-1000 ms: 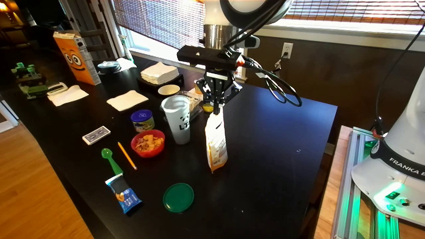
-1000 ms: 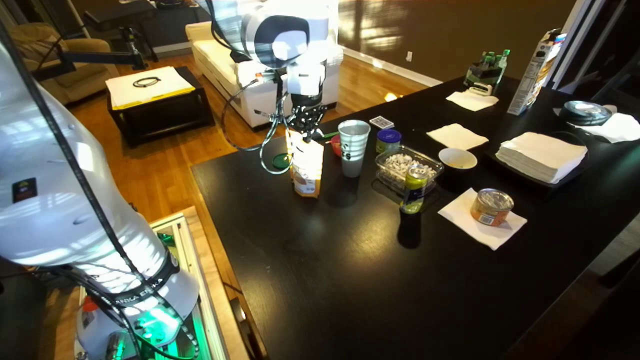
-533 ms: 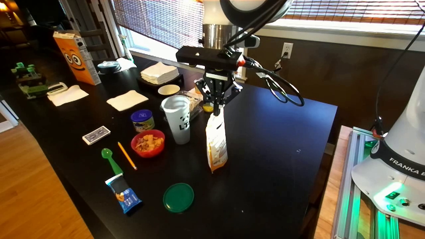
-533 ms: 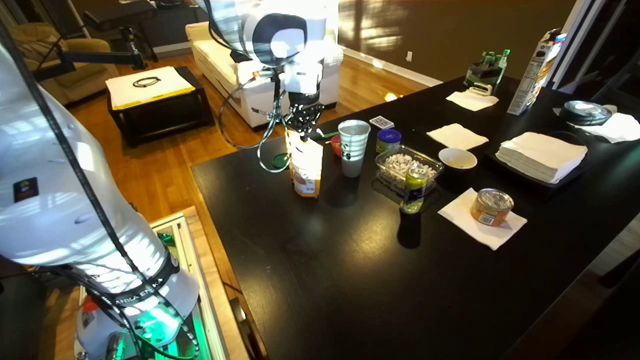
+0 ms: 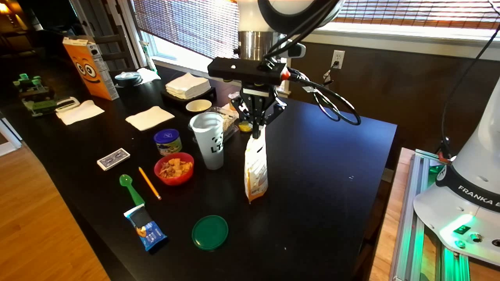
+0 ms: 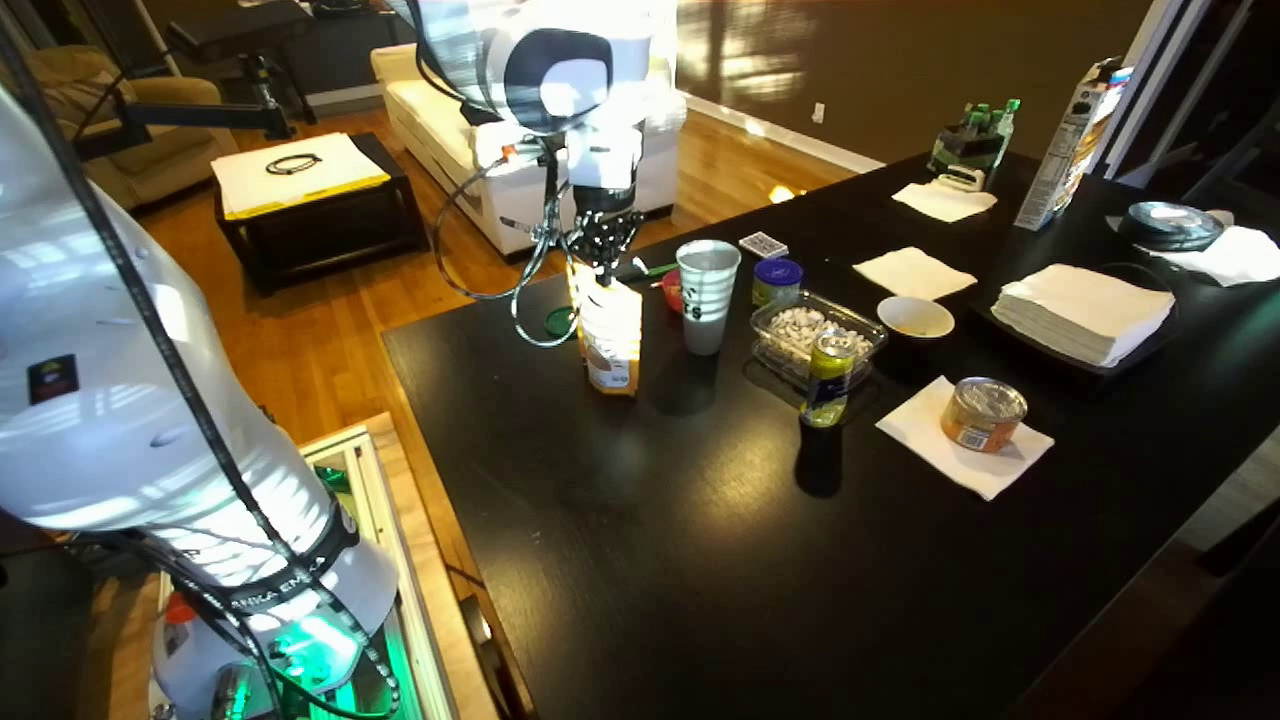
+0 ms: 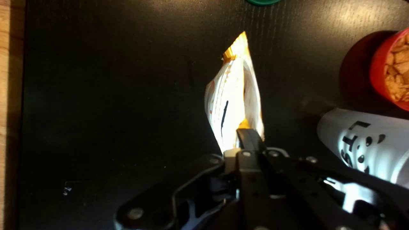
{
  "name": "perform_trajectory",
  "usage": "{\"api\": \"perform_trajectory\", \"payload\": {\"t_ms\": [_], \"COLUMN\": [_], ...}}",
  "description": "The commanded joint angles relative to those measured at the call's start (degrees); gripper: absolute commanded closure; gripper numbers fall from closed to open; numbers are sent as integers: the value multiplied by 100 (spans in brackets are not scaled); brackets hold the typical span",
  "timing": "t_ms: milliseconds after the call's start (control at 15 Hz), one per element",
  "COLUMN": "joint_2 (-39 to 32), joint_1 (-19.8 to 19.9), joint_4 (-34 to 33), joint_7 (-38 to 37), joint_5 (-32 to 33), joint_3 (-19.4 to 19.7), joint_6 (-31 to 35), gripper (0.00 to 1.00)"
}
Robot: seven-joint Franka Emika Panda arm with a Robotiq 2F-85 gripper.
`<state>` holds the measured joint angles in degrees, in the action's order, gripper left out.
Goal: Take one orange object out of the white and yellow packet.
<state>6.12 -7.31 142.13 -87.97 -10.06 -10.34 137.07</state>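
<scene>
The white and yellow packet (image 5: 256,168) stands upright on the dark table; it also shows in another exterior view (image 6: 612,340). In the wrist view the packet (image 7: 228,92) has its mouth parted along the top. My gripper (image 5: 256,134) points down at the packet's top edge, its fingers close together. In the wrist view the gripper's (image 7: 242,139) tips overlap the near end of the mouth. I cannot tell whether the packet's edge is between them. A small orange patch (image 7: 244,124) shows at the fingertips; whether it is the orange object or part of the packet is unclear.
A white cup (image 5: 209,146) stands beside the packet. A red bowl (image 5: 183,180) of orange pieces is near it. A green lid (image 5: 210,232) and a blue snack wrapper (image 5: 146,230) lie in front. A can (image 6: 828,380) and a clear tub (image 6: 768,345) stand on the far side.
My gripper has moved slightly down and towards the robot's base. The packet's top has shifted the same way, while its bottom stays in place.
</scene>
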Motion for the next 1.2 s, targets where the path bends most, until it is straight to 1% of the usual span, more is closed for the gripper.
{"api": "perform_trajectory", "payload": {"t_ms": [0, 800, 1133], "joint_2": [-206, -441, -344], "joint_1": [-9, 4, 10], "joint_4": [-132, -181, -116], "joint_7": [189, 371, 357], "joint_5": [-32, -113, -120], "joint_3": [33, 113, 130], "joint_6": [29, 105, 214], "gripper": [100, 100, 100]}}
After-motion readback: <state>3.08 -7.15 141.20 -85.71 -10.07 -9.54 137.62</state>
